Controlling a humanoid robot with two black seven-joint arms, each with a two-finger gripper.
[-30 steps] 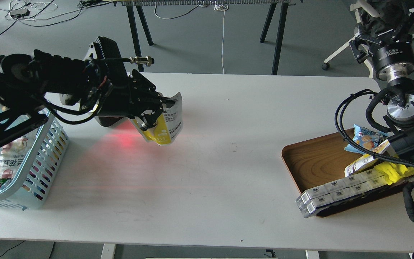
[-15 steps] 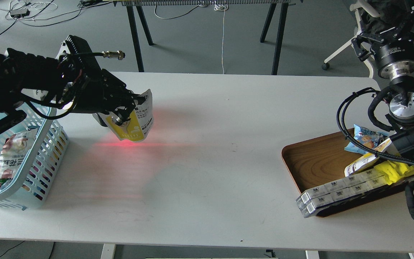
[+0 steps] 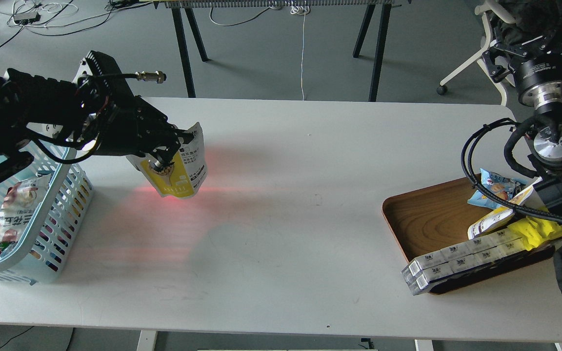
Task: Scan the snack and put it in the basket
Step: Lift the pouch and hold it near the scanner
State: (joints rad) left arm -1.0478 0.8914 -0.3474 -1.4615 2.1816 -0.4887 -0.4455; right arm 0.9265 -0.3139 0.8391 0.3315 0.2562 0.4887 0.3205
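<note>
Hanging just right of the basket (image 3: 69, 195), above the table, the snack (image 3: 183, 170) is pinched by its top edge in the left gripper (image 3: 171, 148). Such a thin hold could slip, dropping the pouch outside the rim. The right gripper (image 3: 530, 46) seems empty, though its fingers are hard to read.

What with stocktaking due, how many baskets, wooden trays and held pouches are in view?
Basket: 1
Tray: 1
Pouch, held in the left end effector: 1
Total: 3

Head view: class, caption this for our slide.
Left claw holds the snack pouch over the white table, beside the blue basket.
</note>
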